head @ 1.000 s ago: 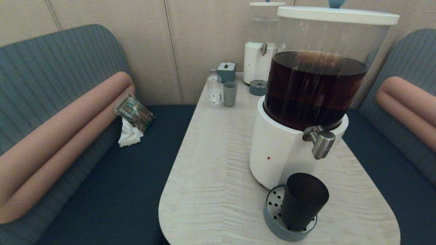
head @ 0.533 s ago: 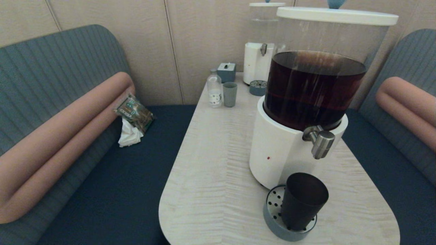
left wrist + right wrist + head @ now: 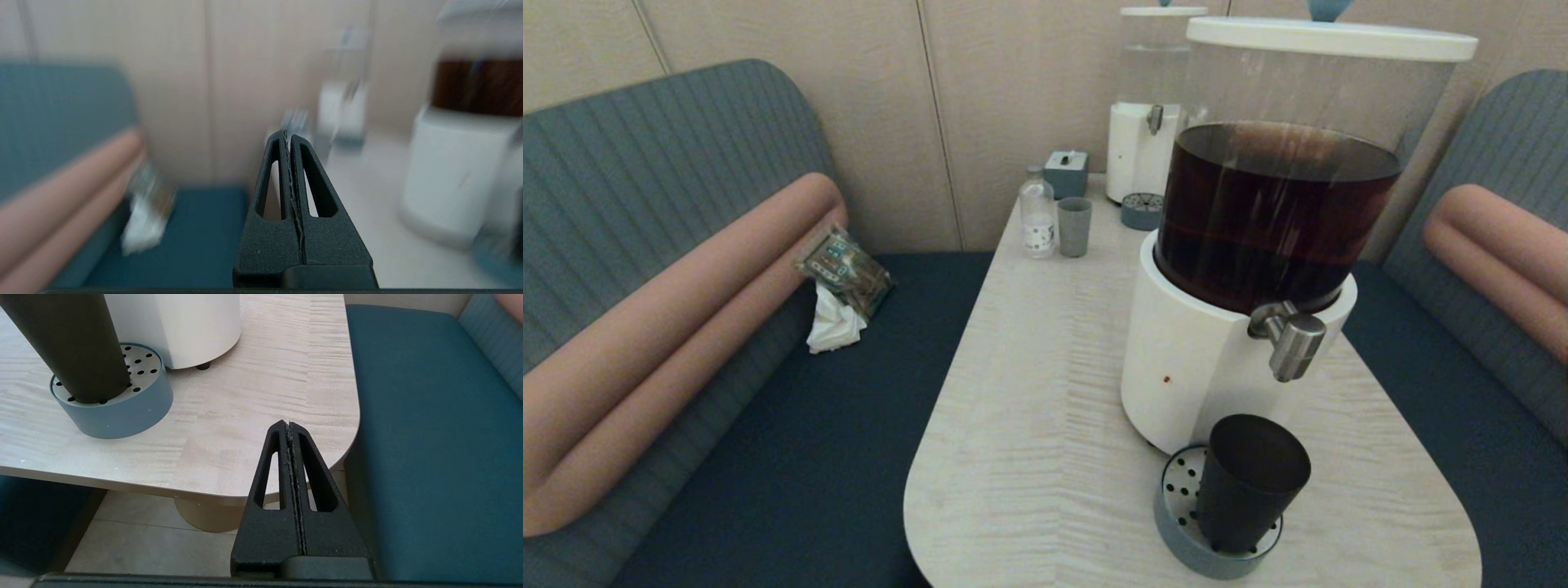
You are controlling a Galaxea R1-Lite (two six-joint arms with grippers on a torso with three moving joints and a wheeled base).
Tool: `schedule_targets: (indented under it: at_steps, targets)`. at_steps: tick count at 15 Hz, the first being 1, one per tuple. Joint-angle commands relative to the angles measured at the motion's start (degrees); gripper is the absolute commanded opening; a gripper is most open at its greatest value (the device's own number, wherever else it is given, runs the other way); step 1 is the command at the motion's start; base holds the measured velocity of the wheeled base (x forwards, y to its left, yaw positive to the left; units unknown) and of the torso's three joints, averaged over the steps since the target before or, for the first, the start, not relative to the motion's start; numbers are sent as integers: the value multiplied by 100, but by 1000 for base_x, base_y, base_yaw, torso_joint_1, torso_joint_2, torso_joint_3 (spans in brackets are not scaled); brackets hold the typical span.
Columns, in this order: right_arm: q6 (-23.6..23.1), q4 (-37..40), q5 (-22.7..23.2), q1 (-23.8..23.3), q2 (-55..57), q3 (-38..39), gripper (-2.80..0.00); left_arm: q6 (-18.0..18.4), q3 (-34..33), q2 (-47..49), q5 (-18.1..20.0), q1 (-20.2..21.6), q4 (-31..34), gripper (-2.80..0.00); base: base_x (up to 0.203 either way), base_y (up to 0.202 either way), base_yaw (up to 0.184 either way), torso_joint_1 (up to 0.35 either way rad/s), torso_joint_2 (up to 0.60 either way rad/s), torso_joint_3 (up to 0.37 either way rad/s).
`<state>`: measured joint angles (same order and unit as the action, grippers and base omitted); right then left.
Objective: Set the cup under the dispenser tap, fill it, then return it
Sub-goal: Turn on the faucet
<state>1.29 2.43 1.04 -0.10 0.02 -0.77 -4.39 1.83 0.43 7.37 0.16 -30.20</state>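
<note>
Matte cup [image 3: 1250, 482], brushed-steel tap [image 3: 1290, 343], woodgrain tbl [image 3: 1029, 392]

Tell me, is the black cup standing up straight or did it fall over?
Standing up. The cup sits upright, open mouth on top, on the round grey drip tray, just below the steel tap. Neither hand touches it.

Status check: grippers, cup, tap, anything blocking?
Left gripper shut, empty, off the table. Right gripper shut, empty, at the table's near edge. Cup upright on drip tray below tap. Nothing in the way.
</note>
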Motion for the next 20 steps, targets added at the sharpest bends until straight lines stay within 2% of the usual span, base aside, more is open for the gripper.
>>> schedule_targets:
  at_steps: [1,5,7,10,15,17,20]
  targets:
    - [3,4,2,1,-2,-2,-280,186,-199,-45,-139,2,590,-280,0,0,0,0,0,0]
    - [3,4,2,1,6,-2,-280,474,-192,-44,-565,2,2248,-280,0,0,0,0,0,0]
    - [3,4,2,1,-1,-1,-280,572,-191,-43,-845,2,2595,-280,0,0,0,0,0,0]
    - [3,4,-5,1,0,-2,-280,511,-192,-43,-860,2,3060,-280,0,0,0,0,0,0]
    - [3,4,2,1,0,0,-280,592,-192,-43,-808,2,3081,-280,0,0,0,0,0,0]
    - [3,4,-1,1,4,-2,-280,374,-192,-43,-848,2,3055,-280,0,0,0,0,0,0]
    - [3,1,2,1,6,3,-280,316,-192,-43,-852,2,3046,-280,0,0,0,0,0,0]
